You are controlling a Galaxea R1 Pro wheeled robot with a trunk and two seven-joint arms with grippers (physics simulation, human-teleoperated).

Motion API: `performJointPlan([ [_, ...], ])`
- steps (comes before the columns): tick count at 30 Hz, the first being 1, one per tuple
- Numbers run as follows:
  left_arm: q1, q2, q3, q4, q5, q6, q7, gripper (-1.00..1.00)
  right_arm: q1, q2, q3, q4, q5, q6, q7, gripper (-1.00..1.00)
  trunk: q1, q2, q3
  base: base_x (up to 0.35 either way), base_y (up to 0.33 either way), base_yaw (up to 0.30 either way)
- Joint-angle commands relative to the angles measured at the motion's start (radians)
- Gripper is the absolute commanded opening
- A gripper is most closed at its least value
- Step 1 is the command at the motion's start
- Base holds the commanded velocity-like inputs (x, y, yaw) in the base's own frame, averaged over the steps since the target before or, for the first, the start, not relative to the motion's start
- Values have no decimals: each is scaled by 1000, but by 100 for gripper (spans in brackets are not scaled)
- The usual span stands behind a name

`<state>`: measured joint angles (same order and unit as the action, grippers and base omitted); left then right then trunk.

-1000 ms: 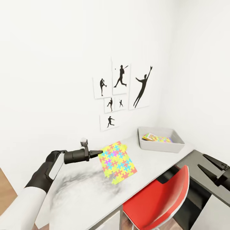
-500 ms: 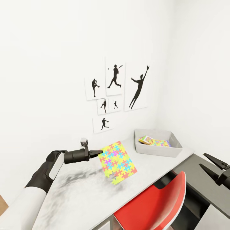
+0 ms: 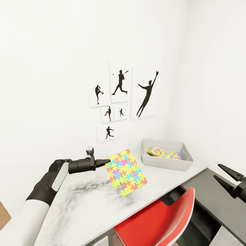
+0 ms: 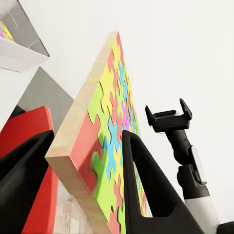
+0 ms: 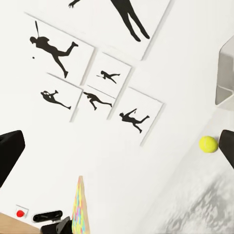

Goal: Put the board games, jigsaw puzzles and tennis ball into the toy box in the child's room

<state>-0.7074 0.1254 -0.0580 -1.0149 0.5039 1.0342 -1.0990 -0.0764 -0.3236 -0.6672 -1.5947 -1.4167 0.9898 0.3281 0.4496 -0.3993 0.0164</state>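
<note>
The left pincer (image 3: 108, 160) grips a jigsaw puzzle (image 3: 127, 172) above the bench (image 3: 92, 201). The right pincer (image 3: 228, 176) hangs released. The toy box (image 3: 166, 160) sits beyond.

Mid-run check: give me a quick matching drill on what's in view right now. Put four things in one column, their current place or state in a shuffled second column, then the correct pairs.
Things:
1. thin multicoloured jigsaw puzzle sheet
2. small yellow-green tennis ball
3. shallow light-grey toy box
4. right gripper

Places or states:
A. open, holding nothing
B. resting on the pale table near the wall
C. sitting at the table's far end with a colourful item inside
D. clamped by its edge in the left gripper, lifted off the table

Pairs: 1-D, 2-B, 3-C, 4-A
</note>
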Motion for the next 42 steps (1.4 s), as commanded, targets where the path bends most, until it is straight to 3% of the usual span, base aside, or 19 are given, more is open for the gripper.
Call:
performJointPlan([
  [1,0,0,-2,-2,-1,2,0,-100,0,0,-2,1,9,4,9,100,0,-1,0,0,-310,240],
  [9,-1,0,-5,-5,-2,3,1,-100,0,-2,-2,1,9,5,11,100,0,-1,6,0,-310,260],
  [13,-3,0,-27,-8,-3,5,1,-100,-2,-27,-36,-1,5,19,34,100,0,-1,7,0,-312,257],
  [14,-3,1,-31,-9,-3,6,1,-100,-6,-44,-46,-2,4,27,39,100,0,-1,7,0,-313,163],
  [18,-5,9,-36,-17,2,10,0,-100,-41,-156,-63,-1,0,47,45,100,0,-1,7,0,-262,60],
  [19,-6,10,-36,-18,2,10,0,-100,-52,-196,-64,-1,-2,48,44,100,0,-1,7,0,-105,18],
  [20,-6,11,-35,-18,3,10,0,-100,-65,-261,-65,0,-6,47,38,100,0,-1,7,0,-54,9],
  [23,-6,7,-33,-16,-1,9,0,-100,-76,-381,-63,1,-20,46,26,100,0,-1,7,0,-23,4],
  [26,-8,6,-33,-16,0,11,0,-100,-79,-483,-52,2,-86,43,-4,100,0,-1,7,0,-6,1],
  [29,-9,5,-37,-17,1,12,0,-100,-80,-544,-20,2,-187,40,-110,100,0,-1,8,0,-1,0],
  [31,-9,6,-40,-17,3,12,-1,-100,-80,-560,-6,1,-255,40,-190,100,0,-1,8,0,0,0],
  [33,-9,7,-41,-17,3,12,-1,-100,-80,-567,0,1,-289,47,-248,100,0,-1,8,0,0,0],
  [39,-9,10,-35,-26,4,12,-1,-100,-80,-560,4,0,-317,57,-286,100,0,-1,8,16,-13,6],
  [42,-9,10,-35,-38,6,12,-1,-100,-79,-559,34,-1,-318,56,-293,100,0,-1,8,111,-188,168],
])
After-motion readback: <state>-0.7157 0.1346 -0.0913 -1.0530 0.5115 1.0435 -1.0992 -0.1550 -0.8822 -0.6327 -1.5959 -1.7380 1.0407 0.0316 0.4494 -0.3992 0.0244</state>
